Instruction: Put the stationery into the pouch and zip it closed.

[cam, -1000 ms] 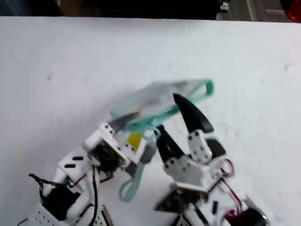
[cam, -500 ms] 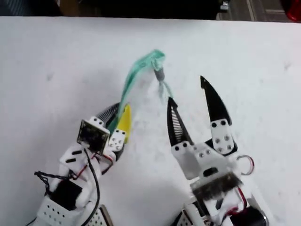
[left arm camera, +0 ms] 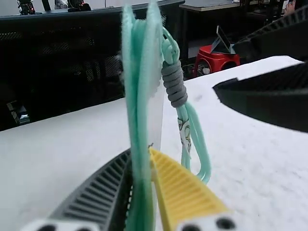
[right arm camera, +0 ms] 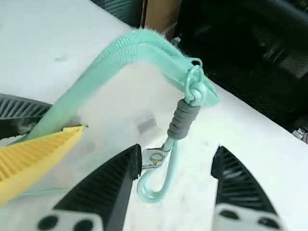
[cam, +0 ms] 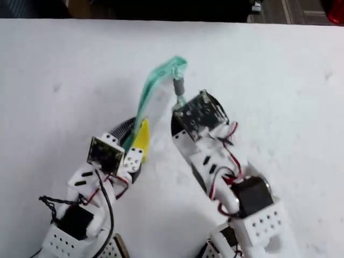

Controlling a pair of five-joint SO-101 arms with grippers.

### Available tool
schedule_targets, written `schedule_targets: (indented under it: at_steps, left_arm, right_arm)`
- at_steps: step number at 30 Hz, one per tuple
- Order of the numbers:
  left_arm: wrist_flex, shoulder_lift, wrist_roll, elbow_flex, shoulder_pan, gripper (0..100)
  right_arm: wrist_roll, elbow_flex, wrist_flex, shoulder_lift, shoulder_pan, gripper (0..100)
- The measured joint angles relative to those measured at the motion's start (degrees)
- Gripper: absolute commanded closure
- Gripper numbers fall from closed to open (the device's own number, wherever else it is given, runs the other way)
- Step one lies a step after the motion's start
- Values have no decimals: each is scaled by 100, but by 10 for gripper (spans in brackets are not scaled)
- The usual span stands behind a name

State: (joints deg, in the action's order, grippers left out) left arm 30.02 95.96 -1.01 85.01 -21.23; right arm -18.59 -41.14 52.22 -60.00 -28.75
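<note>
Movement over the last half second belongs to the right tool (right arm camera: 178,149). It lay spread flat beside the see-through plastic pouch with the mint-green zip edge (cam: 156,88) and has now swung in and tipped down over that pouch's far end. The pouch stands on its long edge on the white tabletop (cam: 269,80), just as it did half a second ago. A second ago it lay flatter and turned another way.

The left tool (left arm camera: 140,155), one grey finger and one yellow, stays clamped on the pouch's near end with the green edge pinched between them. From the pouch's far end hangs the mint-green pull cord with a grey wrapped knot (right arm camera: 184,118). The right tool's black jaws stand apart, one on each side of the cord's loop, gripping nothing, with one tip just beside the loop.

By my reading the pouch is braced for zipping and the right tool is lined up to pinch the pull. A faint grey shape shows through the pouch wall, but whether the stationery is inside, or how far the zip has run, cannot be told
</note>
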Motion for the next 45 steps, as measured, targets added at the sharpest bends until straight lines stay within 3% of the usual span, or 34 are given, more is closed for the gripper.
schedule_targets:
  at_steps: [22, 24, 29, 31, 36, 41, 45]
  left_arm:
    - [0, 0, 9, 0, 26, 978]
    - [0, 0, 9, 0, 35, 978]
    - [0, 0, 9, 0, 44, 978]
    - [0, 0, 9, 0, 44, 978]
    - [0, 9, 9, 0, 44, 976]
    - [0, 9, 0, 0, 44, 893]
    - [9, 9, 0, 0, 35, 884]
  right_arm:
    - [9, 0, -1662, 1732, -35, 777]
    - [9, 0, -1749, 1820, -26, 804]
    - [9, 0, -2022, 1969, -18, 980]
    - [9, 0, -2092, 1987, -9, 973]
    - [9, 35, -2013, 1899, -9, 981]
    - [9, 457, -1143, 1002, -26, 981]
    - [9, 615, -536, 396, -246, 981]
